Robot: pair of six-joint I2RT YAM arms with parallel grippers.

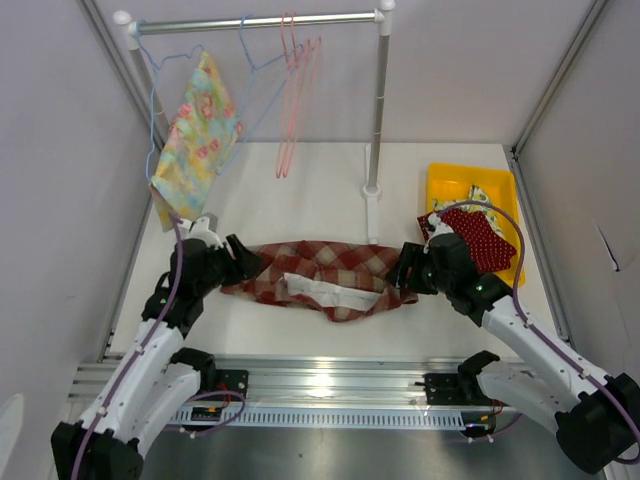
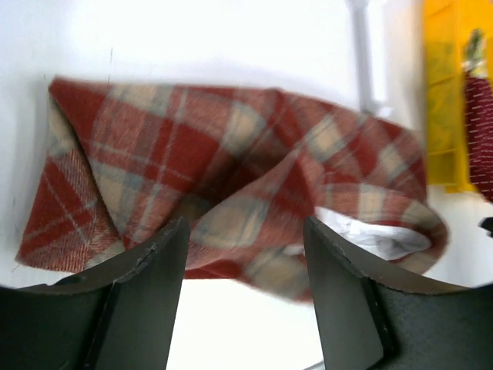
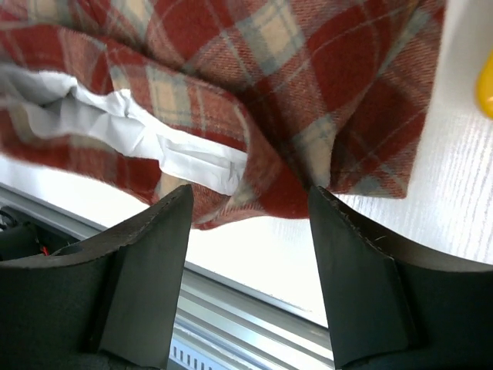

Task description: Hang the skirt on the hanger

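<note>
Yellow bin (image 1: 442,176) at right rear of tabletop (image 1: 310,195), holds dark red dotted cloth (image 1: 482,240) plus patterned piece. Plaid skirt (image 1: 330,262) lies flat and crumpled on tabletop, white lining showing, its near hem close to tabletop's front edge. Bare room between skirt and rack post (image 1: 372,190). Pink hangers (image 1: 296,90) on rail above. Left claw (image 2: 245,231) wide, at skirt's left end. Right claw (image 3: 250,200) wide, at skirt's right end. Neither pinching fabric.

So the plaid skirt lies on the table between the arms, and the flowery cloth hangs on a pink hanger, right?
Not quite: in the top view the flowery cloth hangs on a blue hanger, not a pink one. The plaid skirt does lie on the table between the arms.
</note>
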